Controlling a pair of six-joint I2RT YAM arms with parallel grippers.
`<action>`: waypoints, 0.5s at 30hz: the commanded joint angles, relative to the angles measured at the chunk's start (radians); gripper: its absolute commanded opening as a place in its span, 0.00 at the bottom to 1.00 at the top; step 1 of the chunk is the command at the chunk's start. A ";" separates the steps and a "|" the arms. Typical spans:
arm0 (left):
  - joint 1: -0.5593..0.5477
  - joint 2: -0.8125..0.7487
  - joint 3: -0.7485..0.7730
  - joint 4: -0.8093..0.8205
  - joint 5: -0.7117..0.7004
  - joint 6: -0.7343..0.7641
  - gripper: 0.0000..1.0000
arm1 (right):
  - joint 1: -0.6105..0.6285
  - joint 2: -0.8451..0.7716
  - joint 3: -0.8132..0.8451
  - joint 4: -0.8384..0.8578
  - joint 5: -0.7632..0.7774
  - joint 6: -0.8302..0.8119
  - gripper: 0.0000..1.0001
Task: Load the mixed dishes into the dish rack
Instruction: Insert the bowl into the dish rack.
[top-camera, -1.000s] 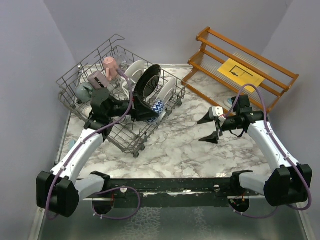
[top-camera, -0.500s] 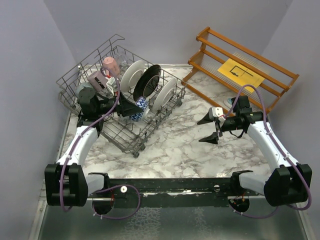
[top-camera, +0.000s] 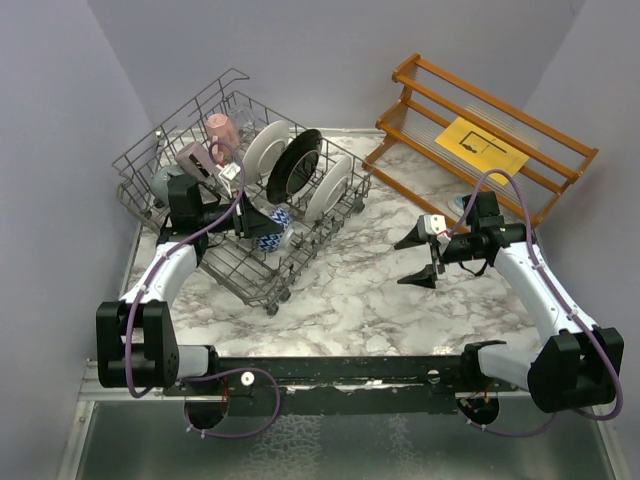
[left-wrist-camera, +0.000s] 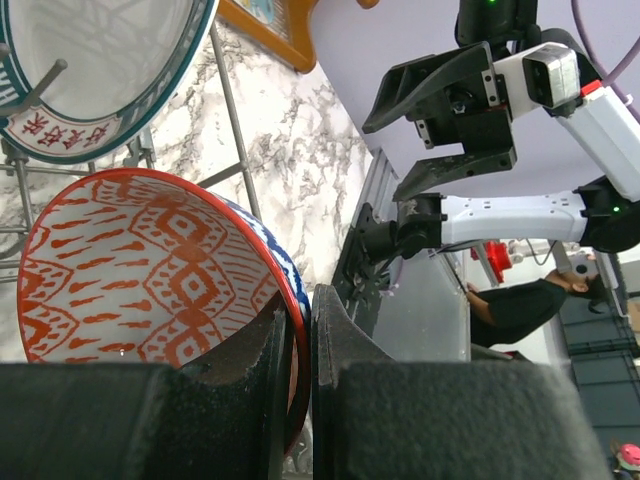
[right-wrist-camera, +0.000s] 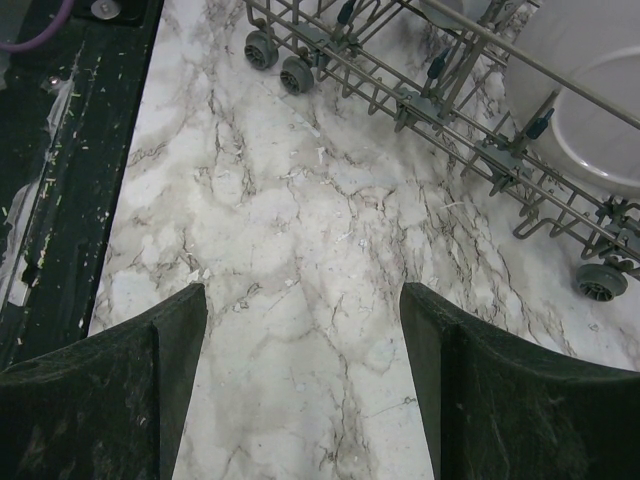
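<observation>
Left pincer (left-wrist-camera: 300, 330) is clamped on the rim of the patterned bowl (left-wrist-camera: 150, 270), inside the dish rack (top-camera: 235, 265), at about 6 o'clock of the black-rimmed plate (top-camera: 297, 163). Right pincer (top-camera: 408, 262) stands apart over the bench (top-camera: 350, 300), at 3 o'clock of the rack.

An orange-brown wooden slatted shelf (top-camera: 520, 118) stands on the white, grey-veined marble desk (top-camera: 370, 300). A yellow paper sheet with a black mark (top-camera: 481, 146) lies on the shelf's top slats. Purple-grey walls (top-camera: 330, 50) rise just behind the shelf.
</observation>
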 joint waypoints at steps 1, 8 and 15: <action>-0.002 0.007 0.041 -0.007 0.032 0.047 0.00 | -0.005 0.008 -0.008 0.011 -0.005 -0.016 0.77; -0.026 0.030 0.033 -0.010 0.033 0.050 0.00 | -0.005 0.010 -0.005 0.001 -0.007 -0.030 0.77; -0.026 -0.012 0.071 -0.014 0.032 0.017 0.00 | -0.005 0.009 -0.005 -0.006 -0.012 -0.039 0.77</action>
